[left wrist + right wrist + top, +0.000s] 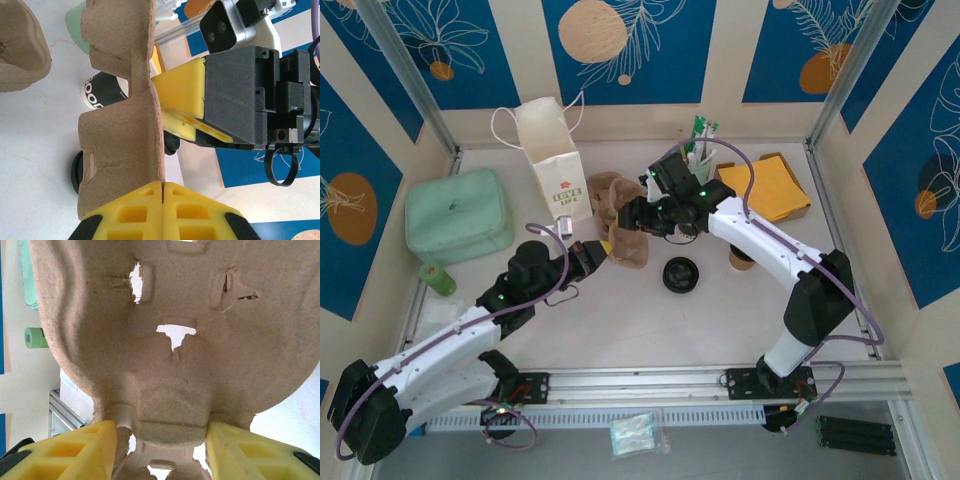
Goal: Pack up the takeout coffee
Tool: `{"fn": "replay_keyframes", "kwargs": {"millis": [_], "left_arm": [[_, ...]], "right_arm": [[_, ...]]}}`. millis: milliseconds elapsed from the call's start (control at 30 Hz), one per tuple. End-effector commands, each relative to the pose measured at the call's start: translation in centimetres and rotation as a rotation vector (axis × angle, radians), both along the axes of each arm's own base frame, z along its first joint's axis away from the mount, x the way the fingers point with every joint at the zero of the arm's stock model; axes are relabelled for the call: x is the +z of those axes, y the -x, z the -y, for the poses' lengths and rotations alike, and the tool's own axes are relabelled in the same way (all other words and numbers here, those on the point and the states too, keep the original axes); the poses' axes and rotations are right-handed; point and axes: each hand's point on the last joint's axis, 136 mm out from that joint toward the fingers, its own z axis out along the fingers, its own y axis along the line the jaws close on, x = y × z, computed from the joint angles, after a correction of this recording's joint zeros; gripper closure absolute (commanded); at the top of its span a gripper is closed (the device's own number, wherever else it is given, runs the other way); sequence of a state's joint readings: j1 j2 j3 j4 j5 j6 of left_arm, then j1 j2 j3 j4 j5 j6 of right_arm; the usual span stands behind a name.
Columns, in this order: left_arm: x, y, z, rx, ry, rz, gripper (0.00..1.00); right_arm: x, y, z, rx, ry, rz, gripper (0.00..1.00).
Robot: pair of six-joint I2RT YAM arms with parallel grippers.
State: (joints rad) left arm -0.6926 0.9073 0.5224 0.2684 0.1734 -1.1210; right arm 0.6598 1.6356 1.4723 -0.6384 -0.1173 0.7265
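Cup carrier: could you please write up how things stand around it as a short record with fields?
cup carrier: brown pulp, gripped by the left gripper
left gripper: shut on the carrier's edge
right gripper: fingers open either side of a carrier ridge
takeout coffee: on the table, outside the carrier
black lid: lying on the table, off the cup
paper bag: upright behind the carrier
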Motion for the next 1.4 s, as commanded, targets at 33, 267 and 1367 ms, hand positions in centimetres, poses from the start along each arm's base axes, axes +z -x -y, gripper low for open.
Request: {"fn": "replay_keyframes", "kwargs": {"millis": [33, 267, 1367], "left_arm": [[2.5, -0.2, 0.4, 0.002, 0.032, 0.055, 1.00], [2.6, -0.2, 0.5, -0.001, 0.034, 0.058, 1.00], [2.9, -0.1, 0.6, 0.000, 0.035, 0.060, 0.76]], "right_arm": [[0.0, 0.4, 0.0, 0.004, -0.020, -0.015, 0.50], [-0.1, 0.2, -0.4, 0.009, -0.026, -0.020, 0.51], [1.2, -0.5, -0.3, 0.003, -0.050, 0.012, 0.61]]}}
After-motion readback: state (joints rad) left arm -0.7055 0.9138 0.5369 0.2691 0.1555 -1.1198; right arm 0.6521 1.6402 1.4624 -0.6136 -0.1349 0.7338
